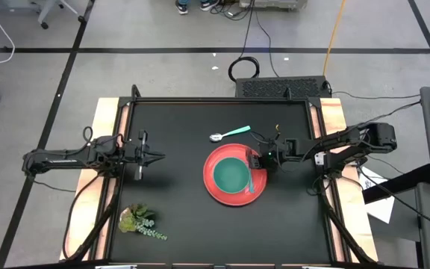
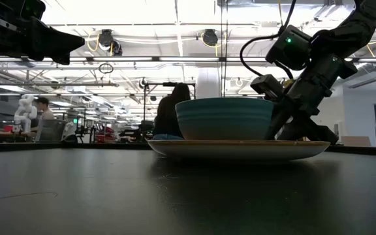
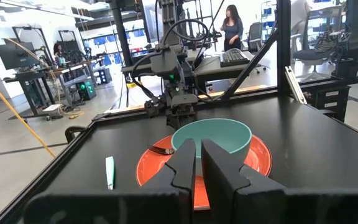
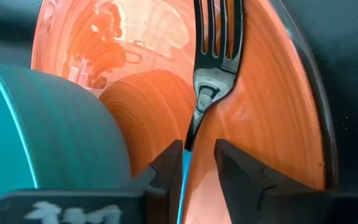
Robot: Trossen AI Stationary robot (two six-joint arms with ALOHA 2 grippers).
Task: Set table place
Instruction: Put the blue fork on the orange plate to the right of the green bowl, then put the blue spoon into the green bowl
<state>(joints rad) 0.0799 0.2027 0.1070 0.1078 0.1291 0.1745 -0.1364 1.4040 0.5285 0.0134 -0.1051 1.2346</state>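
The fork (image 4: 211,68) lies on the red plate (image 1: 216,188), just beside the teal bowl (image 1: 232,175), on the side of the bowl facing the right arm. Its tines rest on the plate's bare floor and its blue handle runs back between the fingers of the right gripper (image 4: 199,163). Those fingers stand slightly apart on either side of the handle; whether they press on it or have let it go I cannot tell. The right gripper (image 1: 257,160) is low at the plate's rim, and its arm slants steeply down from high at the table's (image 1: 178,224) right edge, the wrist tipped down toward the plate.

The bowl sits inside the plate, upright. The spoon (image 1: 230,134) lies on the bare table beyond the plate, apart from it, teal handle pointing away from the left arm.

The left gripper (image 1: 155,157) waits well left of the plate, raised above the table, fingers pressed nearly together and holding nothing, aimed toward the bowl.
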